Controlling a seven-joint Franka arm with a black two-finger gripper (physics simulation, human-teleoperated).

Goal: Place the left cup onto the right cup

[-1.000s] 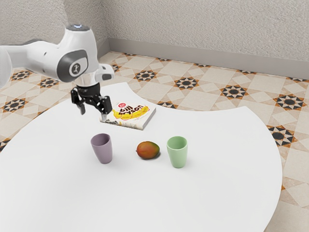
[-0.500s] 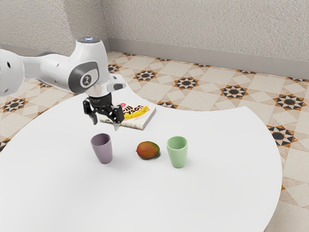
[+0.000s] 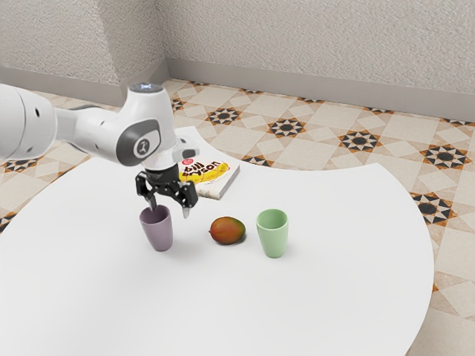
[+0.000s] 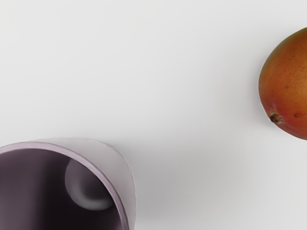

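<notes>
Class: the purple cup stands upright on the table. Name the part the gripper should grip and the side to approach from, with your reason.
Probably the rim wall of the purple cup, from straight above: one finger inside, one outside. It stands upright, mouth open upward, with no handle, and the open gripper hangs just above it.

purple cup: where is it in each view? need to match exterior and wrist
Exterior view: the purple cup stands upright on the white table, to the exterior view's left of the mango, just below the open gripper.
Wrist view: the purple cup is seen from above, looking into its mouth, with bare table between it and the mango.
Shared landmark: the mango, the cup's nearest neighbour in both.
</notes>
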